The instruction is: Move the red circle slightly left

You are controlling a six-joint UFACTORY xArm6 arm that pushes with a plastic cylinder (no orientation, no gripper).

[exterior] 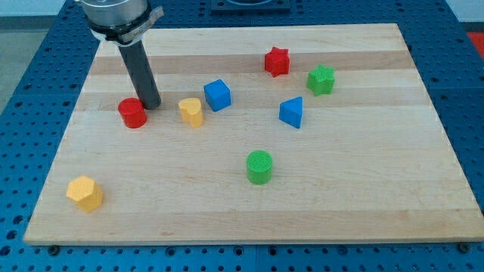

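The red circle is a short red cylinder at the left of the wooden board. My tip stands just to its right, touching or almost touching its right side. The dark rod rises from there toward the view's top left. A yellow block lies a little to the right of my tip.
A blue cube sits right of the yellow block. A red star and a green star lie at the upper right. A blue triangle, a green cylinder and a yellow hexagon lie lower down.
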